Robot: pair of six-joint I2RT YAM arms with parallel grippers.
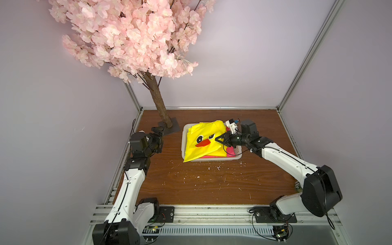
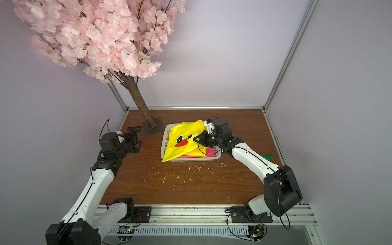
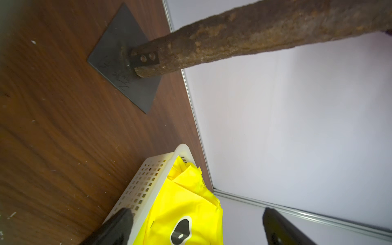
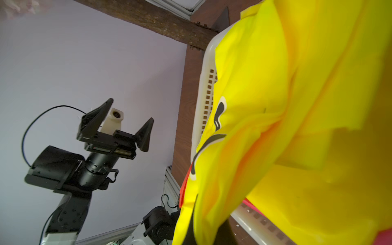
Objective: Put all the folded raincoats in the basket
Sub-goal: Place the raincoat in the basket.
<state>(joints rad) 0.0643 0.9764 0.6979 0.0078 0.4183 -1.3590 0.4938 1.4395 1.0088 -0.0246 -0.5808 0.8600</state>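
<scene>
The folded raincoat (image 1: 201, 146) (image 2: 182, 148) is bright yellow with a duck face. It lies in the white perforated basket (image 1: 184, 140) (image 2: 164, 141) in both top views, and one corner hangs over the basket's front left rim. My right gripper (image 1: 217, 140) (image 2: 195, 140) is shut on a fold of it beside the duck's eye. In the right wrist view the yellow fabric (image 4: 297, 106) fills the right half of the frame. My left gripper (image 1: 159, 129) (image 2: 134, 129) (image 3: 196, 212) (image 4: 131, 110) stands open and empty, left of the basket.
A pink folded sheet (image 1: 230, 151) (image 2: 210, 151) lies under the raincoat in the basket. A blossom tree's trunk (image 1: 158, 99) (image 3: 254, 31) rises from a dark base plate (image 1: 172, 128) (image 3: 127, 70) by the left gripper. A green item (image 2: 267, 156) sits at the right edge. White crumbs (image 1: 212, 168) dot the table.
</scene>
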